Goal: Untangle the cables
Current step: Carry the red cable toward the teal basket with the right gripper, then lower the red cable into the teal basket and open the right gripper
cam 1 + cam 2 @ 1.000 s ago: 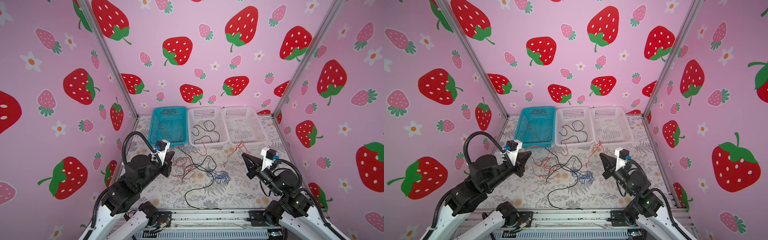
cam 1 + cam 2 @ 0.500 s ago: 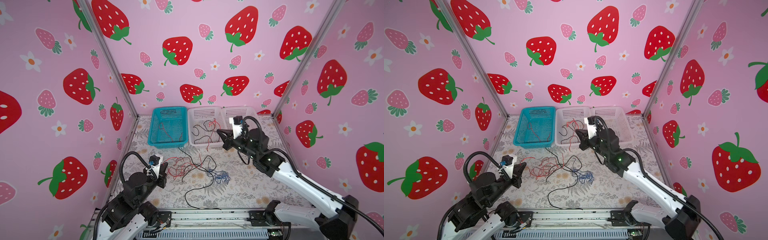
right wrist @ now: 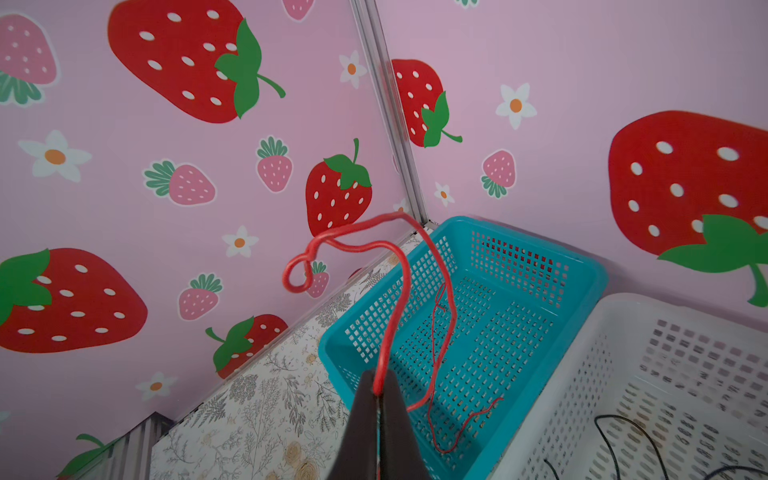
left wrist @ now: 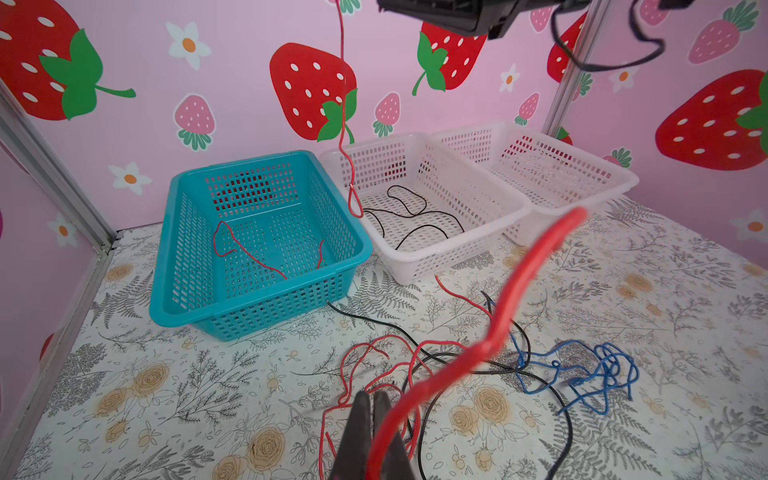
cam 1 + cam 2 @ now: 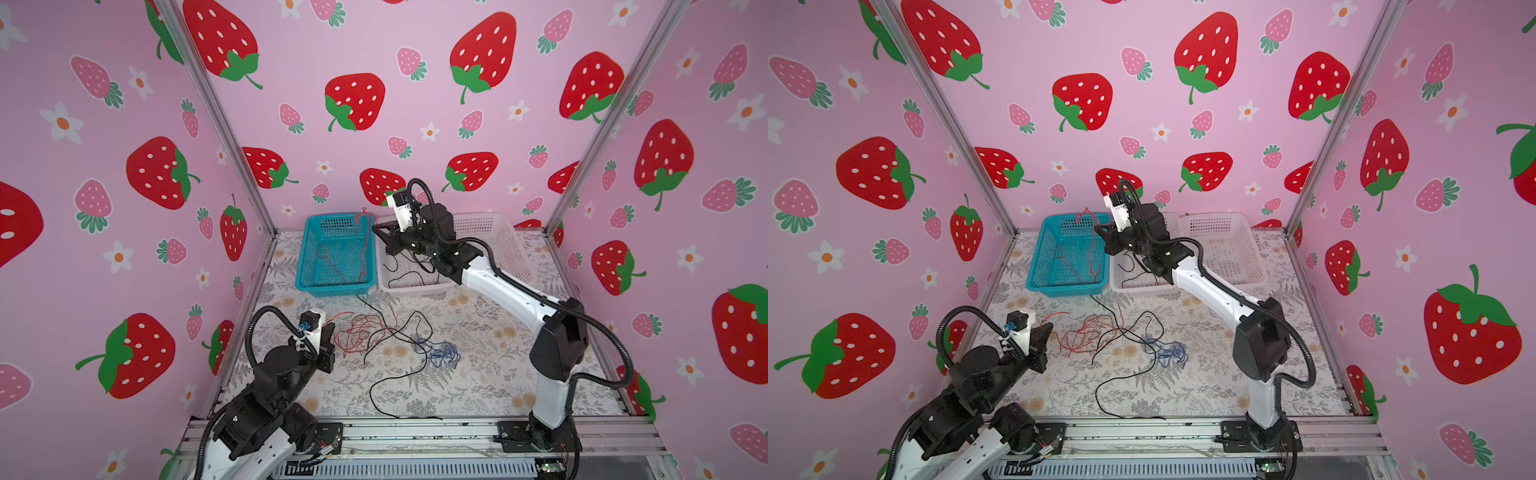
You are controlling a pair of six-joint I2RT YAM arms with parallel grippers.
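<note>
The cables lie tangled on the floral table: red [image 5: 361,332], black [image 5: 399,376] and blue [image 5: 442,353] strands. My right gripper [image 5: 376,227] [image 3: 377,392] hangs above the blue basket's [image 5: 306,266] right rim, shut on a red cable [image 3: 401,286] that loops up and dangles into the basket [image 4: 343,104]. Another red cable [image 4: 245,249] lies on the basket floor. My left gripper [image 5: 330,328] [image 4: 371,395] sits low at the front left beside the tangle, shut on a red cable [image 4: 519,282] that arcs away from its tips.
A white basket [image 5: 411,286] next to the blue one holds a black cable [image 4: 411,208]. A second white basket [image 5: 515,249] stands to its right. Pink strawberry walls close in three sides. A metal rail [image 5: 415,432] runs along the front edge.
My right arm has swung up from the table and leftward, carrying the red cable over the blue basket. My left arm has drawn back and lower toward the front left.
</note>
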